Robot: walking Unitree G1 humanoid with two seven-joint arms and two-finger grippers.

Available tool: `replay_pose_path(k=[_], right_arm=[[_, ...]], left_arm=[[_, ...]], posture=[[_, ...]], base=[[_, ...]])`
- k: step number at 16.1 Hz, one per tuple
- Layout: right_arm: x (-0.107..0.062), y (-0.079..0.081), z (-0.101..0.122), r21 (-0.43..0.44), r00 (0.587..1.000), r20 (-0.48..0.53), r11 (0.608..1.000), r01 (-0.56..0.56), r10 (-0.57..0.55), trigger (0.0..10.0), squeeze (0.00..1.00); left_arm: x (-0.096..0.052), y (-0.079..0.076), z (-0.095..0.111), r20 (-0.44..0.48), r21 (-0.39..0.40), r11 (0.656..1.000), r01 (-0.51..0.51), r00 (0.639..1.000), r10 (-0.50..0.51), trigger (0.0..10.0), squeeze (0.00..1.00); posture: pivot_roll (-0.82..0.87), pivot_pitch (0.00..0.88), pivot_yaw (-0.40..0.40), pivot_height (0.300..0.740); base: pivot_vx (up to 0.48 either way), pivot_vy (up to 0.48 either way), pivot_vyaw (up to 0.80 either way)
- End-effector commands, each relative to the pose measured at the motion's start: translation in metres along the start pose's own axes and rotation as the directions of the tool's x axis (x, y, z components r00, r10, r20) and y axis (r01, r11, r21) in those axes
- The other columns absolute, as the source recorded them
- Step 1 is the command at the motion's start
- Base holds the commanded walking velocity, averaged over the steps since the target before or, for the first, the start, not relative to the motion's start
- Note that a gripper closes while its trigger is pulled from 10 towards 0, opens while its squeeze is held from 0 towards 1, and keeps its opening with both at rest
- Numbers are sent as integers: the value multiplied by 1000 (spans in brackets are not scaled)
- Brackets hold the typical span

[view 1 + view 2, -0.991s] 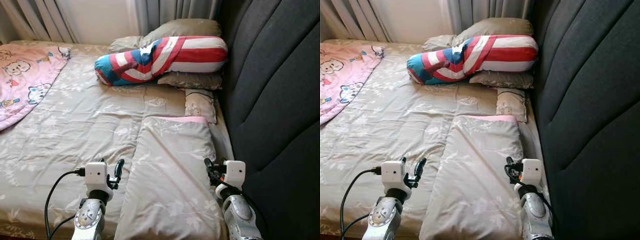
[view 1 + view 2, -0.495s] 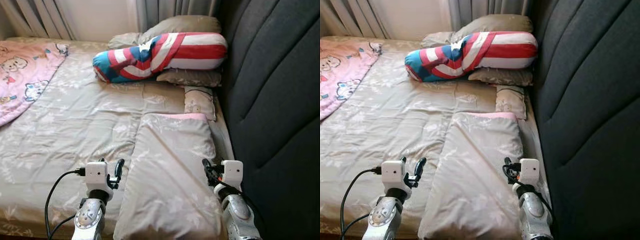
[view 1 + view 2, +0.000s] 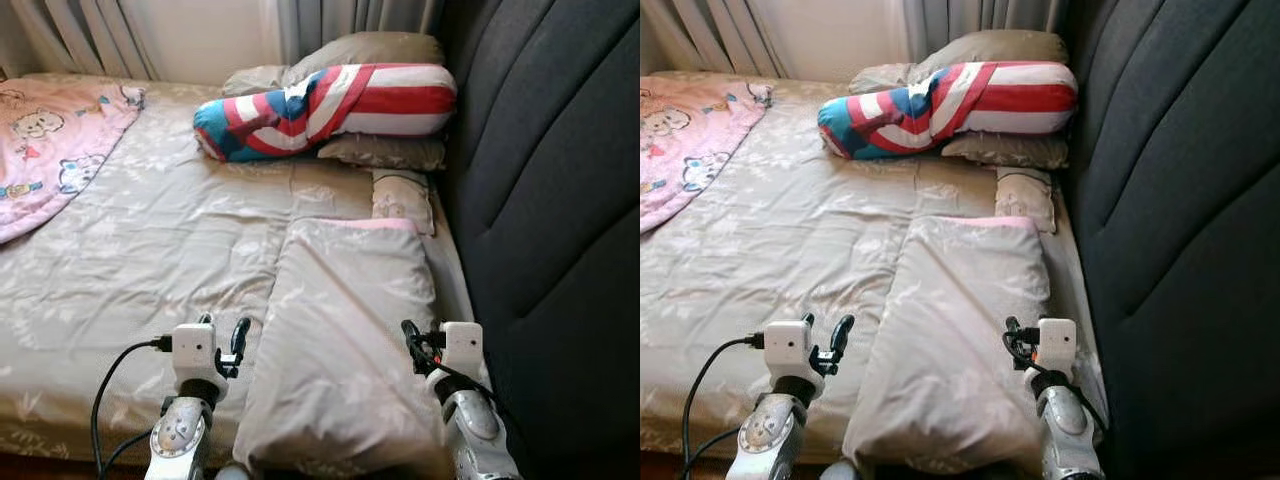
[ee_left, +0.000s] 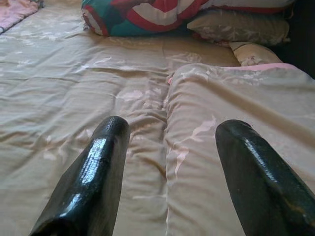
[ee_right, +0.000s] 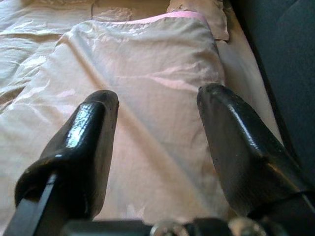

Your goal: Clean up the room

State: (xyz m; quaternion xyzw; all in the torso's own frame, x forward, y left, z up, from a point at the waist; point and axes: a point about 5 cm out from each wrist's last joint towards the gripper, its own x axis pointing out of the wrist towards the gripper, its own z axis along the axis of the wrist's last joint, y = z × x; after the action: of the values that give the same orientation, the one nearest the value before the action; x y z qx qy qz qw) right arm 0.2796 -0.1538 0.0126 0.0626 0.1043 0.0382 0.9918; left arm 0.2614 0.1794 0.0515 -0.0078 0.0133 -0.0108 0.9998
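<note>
While both jaws gape, folded quilt [image 3: 350, 330] overhangs bed [image 3: 150, 260] edge.

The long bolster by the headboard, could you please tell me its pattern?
Red and white stripes with blue patches on the bolster, clearest in the left eye view.

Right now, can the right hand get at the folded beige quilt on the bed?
Probably yes. The right hand is open over the folded beige quilt, its near right edge just below, with nothing lying between them.

One bed [image 3: 150, 250], one folded quilt [image 3: 350, 330], one striped bolster [image 3: 330, 105], one pink blanket [image 3: 50, 140], perhaps three beige pillows [image 3: 385, 150], one small cushion [image 3: 402, 198].
</note>
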Motion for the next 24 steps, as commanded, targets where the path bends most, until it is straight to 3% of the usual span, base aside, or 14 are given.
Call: replay_pose_path(k=[1, 6, 15, 18, 24], right_arm=[[0, -1, -1, 8, 1000, -4, 1000, 1, -1, 10000, 0], [0, 1, -4, 9, 1000, -20, 1000, -9, 9, 10000, 0], [2, 5, -7, 4, 998, -39, 999, -51, 51, 10000, 0], [2, 6, -6, -17, 997, -33, 998, -68, 68, 10000, 0], [3, 4, -5, 2, 999, -32, 999, -40, 40, 10000, 0]], left_arm=[[1, -3, 2, 3, -11, 1000, 11, 1000, -11, 10000, 0], [0, -3, 1, 0, -14, 1000, 14, 1000, -14, 10000, 0], [3, -1, 4, 1, -25, 1000, -4, 1000, 4, 10000, 0], [4, -1, 5, 0, -19, 1000, -2, 1000, 2, 10000, 0], [4, -6, 3, -3, -20, 1000, 21, 1000, -21, 10000, 0]], posture=[[20, 90, -69, 663], [20, 82, -69, 663], [21, 98, -67, 663], [20, 104, -67, 663], [18, 109, -69, 663]], base=[[0, 0, 0], [0, 0, -793], [0, 0, 0], [0, 320, 267], [0, 0, 133]])
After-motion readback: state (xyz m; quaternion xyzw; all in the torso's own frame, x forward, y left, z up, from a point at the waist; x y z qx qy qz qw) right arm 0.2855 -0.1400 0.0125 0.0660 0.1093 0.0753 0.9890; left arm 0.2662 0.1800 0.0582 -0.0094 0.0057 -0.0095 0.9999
